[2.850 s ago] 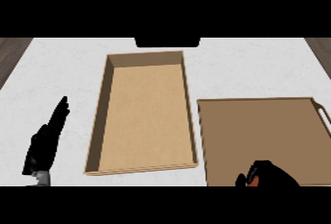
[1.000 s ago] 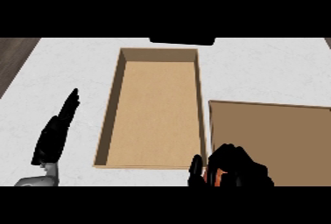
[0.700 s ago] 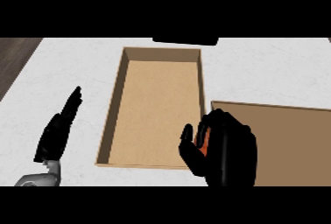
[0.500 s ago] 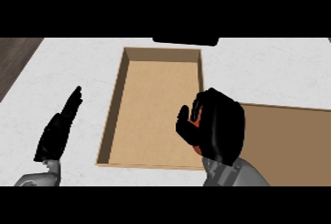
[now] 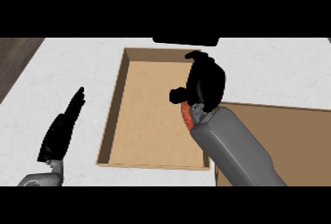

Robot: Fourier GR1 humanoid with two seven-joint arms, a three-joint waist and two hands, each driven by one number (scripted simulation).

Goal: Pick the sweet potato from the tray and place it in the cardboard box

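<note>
The right robot hand (image 5: 205,83) has let go of the sweet potato (image 5: 186,115). Only a thin orange bit peeks out under the palm, next to the wrist (the hand and wrist hide the rest). The hand looks to be up above the right side of the cardboard box (image 5: 111,118), about over the box's right wall. I think it is there because the box is where the sweet potato has to go. The hand needed to be over the open top before it let go.

The box is long and open, and it lies on the white counter (image 5: 71,65). A bit of the sweet potato shows inside it. The brown tray (image 5: 291,131) lies just beside the box on the right, and the grey arm crosses its near corner. No sweet potato shows on the tray, since it is in the box.

The left robot hand (image 5: 61,131) rests at the left of the box. Its fingers are straight and it holds nothing. It seems to stay there so it is out of the way.

The picking up looks done, and so does the putting down. My guess is the right hand should draw back to the right, away from the box. The sweet potato is already inside.
</note>
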